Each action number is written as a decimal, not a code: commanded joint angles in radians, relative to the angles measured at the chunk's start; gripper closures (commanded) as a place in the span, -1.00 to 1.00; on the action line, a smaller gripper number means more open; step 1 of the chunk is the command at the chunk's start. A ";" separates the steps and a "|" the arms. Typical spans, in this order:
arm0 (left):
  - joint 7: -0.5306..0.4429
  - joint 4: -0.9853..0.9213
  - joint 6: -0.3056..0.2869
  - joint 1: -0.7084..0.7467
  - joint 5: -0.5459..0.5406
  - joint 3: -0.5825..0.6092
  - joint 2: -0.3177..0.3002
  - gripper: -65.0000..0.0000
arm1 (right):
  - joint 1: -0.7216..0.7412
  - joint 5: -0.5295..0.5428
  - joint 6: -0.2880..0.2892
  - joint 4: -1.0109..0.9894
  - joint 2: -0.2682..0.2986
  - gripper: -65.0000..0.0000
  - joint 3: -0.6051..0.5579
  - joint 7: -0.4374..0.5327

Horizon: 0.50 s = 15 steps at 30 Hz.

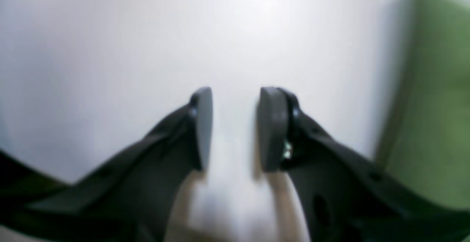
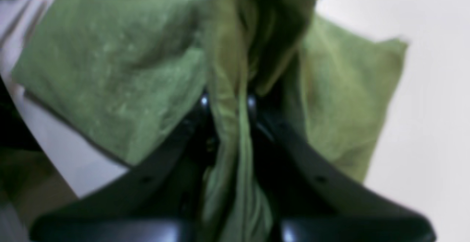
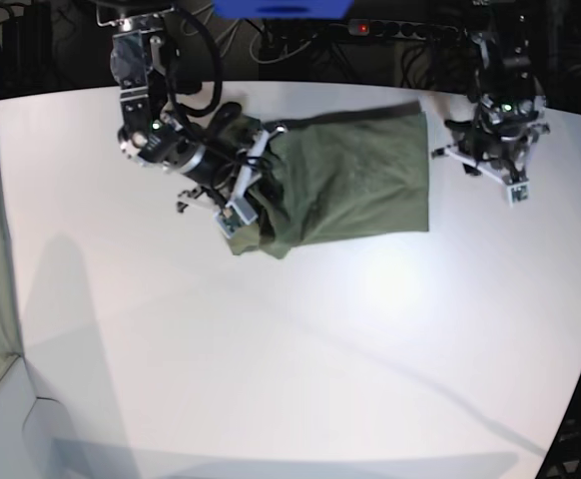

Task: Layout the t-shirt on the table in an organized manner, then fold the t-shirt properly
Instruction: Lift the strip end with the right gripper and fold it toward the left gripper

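Bare stretch of large matte white tabletop [image 3: 300, 349] seen nearest base cam; nothing laid on it. Plain olive-green short-sleeved cotton t-shirt [image 3: 350, 185] found toward far edge, w/ one side spread roughly flat, other side bunched and lifted. Right gripper [image 2: 226, 104]: fingers [image 2: 257, 124] pinched tight on gathered fold of shirt. Left gripper [image 1: 235, 124]: fingers [image 1: 273, 128] partly apart, nothing between, held over bare top just beside shirt edge. Progress judged early: layout not finished, wrinkles present, sleeves and collar not made out; no tidy fold made; smoothing plus all folds left.
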 commanded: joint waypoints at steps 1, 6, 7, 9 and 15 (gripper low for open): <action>0.016 -0.013 -0.001 -0.015 0.002 0.000 -0.002 0.36 | 0.011 0.018 0.002 0.040 -0.003 1.00 -0.001 0.028; 0.016 -0.056 -0.072 -0.040 0.006 0.005 0.001 0.37 | 0.008 0.018 0.002 0.121 -0.003 1.00 -0.007 0.021; 0.016 -0.056 -0.078 -0.042 0.008 0.007 0.006 0.37 | 0.008 0.018 0.002 0.138 -0.004 1.00 -0.007 0.008; 0.016 -0.056 -0.084 -0.043 0.010 0.008 0.007 0.37 | 0.011 0.018 0.002 0.174 -0.007 1.00 -0.009 -0.035; 0.020 -0.058 -0.084 -0.045 0.010 0.014 0.007 0.39 | 0.013 0.018 0.002 0.263 -0.023 1.00 -0.093 -0.064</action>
